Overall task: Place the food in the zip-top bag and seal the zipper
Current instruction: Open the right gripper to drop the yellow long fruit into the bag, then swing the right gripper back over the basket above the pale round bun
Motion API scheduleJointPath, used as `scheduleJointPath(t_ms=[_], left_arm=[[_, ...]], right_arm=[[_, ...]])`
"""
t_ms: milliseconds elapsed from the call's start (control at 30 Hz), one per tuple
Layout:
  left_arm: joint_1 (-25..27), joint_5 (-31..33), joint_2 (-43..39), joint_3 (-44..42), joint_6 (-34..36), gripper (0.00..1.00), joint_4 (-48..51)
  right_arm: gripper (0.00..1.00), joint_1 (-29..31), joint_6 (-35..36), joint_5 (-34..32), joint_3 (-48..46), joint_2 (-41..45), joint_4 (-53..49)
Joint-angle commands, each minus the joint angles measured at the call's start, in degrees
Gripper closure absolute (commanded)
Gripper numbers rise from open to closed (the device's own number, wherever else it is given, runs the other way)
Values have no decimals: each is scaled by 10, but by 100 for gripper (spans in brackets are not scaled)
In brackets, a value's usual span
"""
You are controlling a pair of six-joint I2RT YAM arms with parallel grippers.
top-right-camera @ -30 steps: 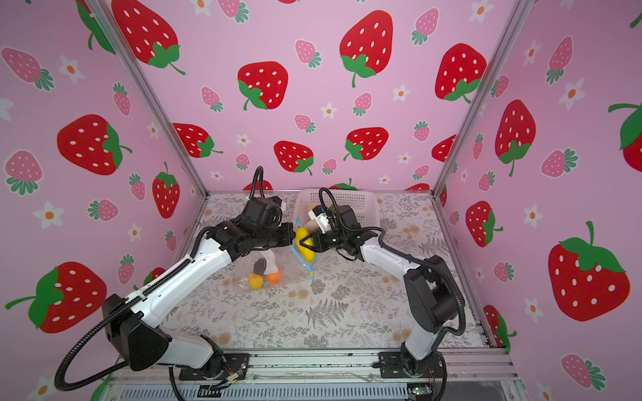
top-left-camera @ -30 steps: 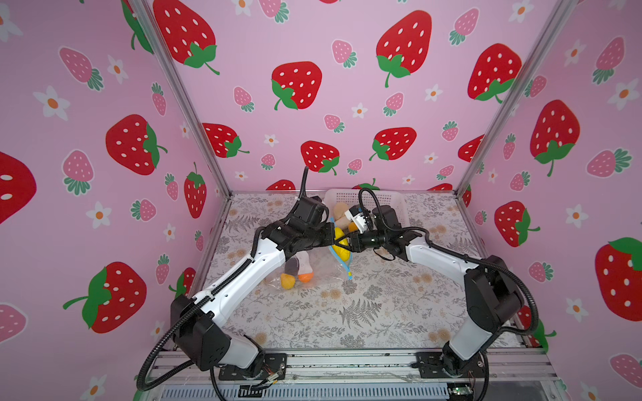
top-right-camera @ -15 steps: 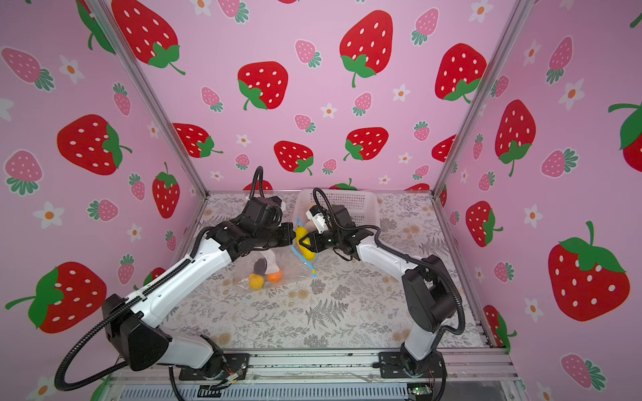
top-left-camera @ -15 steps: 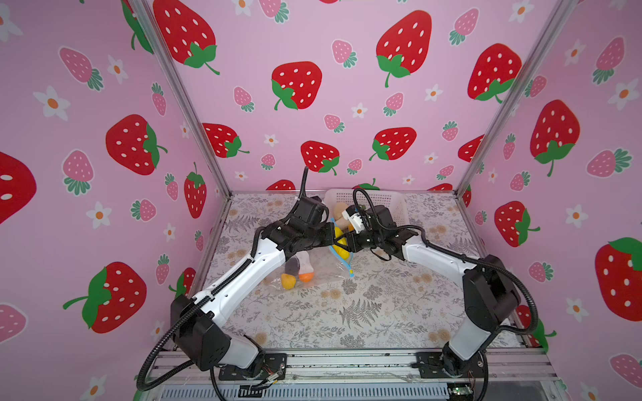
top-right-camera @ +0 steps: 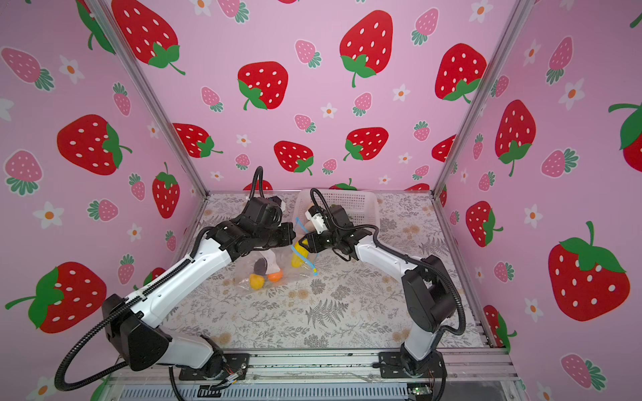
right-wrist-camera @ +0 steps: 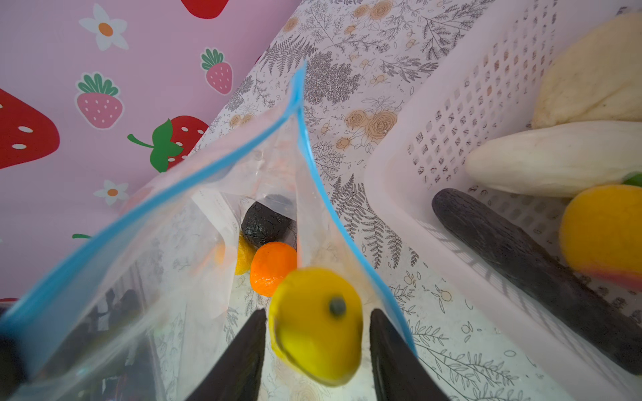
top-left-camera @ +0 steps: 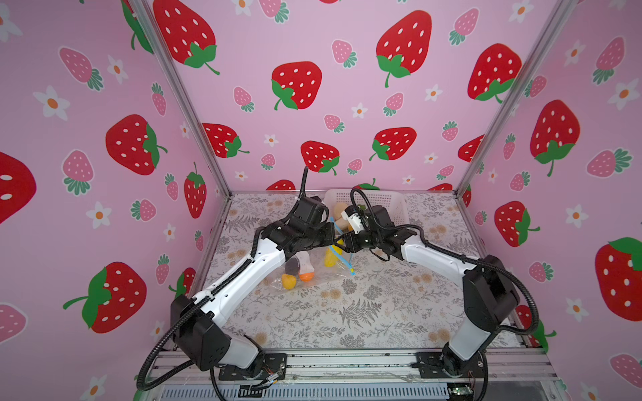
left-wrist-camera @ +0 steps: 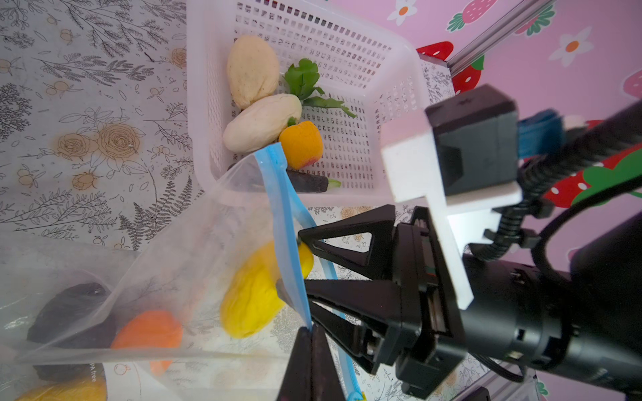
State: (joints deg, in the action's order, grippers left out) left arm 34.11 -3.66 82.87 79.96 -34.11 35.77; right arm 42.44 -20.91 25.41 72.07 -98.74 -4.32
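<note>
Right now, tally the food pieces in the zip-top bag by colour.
Yellow: 2, the yellow piece at the mouth and the yellow piece deeper in
Orange: 1, the orange piece
Black: 1, the black piece
Total: 4

- Black fingers [right-wrist-camera: 239,354] on my right end effector [right-wrist-camera: 317,314]
- Yellow fruit [right-wrist-camera: 312,333]
- Clear zip-top bag [left-wrist-camera: 173,250], light blue zipper [left-wrist-camera: 281,208]
- White perforated basket [left-wrist-camera: 347,45]
- Grey ferns, tan roses on white worktop [top-left-camera: 364,312]
- Pink walls [top-left-camera: 312,34], red strawberries
</note>
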Motion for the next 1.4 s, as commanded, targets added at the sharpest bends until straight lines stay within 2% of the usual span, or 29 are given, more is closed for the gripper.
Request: scheduleJointPath(t_ms=[0, 400, 800, 1100, 1367], left_arm=[[-2, 0, -10, 4, -3, 100, -9], [-2, 1, -9, 3, -2, 100, -8], [-2, 5, -11, -4, -2, 100, -10], [-2, 5, -11, -8, -4, 100, -14], [-3, 5, -4, -7, -5, 100, -16]], right_arm=[[45, 5, 9, -9, 16, -7, -7], [45, 5, 10, -7, 21, -2, -9], [45, -2, 35, -14, 43, 50, -33], [45, -49, 54, -27, 45, 75, -39], [45, -97, 70, -32, 72, 43, -46]])
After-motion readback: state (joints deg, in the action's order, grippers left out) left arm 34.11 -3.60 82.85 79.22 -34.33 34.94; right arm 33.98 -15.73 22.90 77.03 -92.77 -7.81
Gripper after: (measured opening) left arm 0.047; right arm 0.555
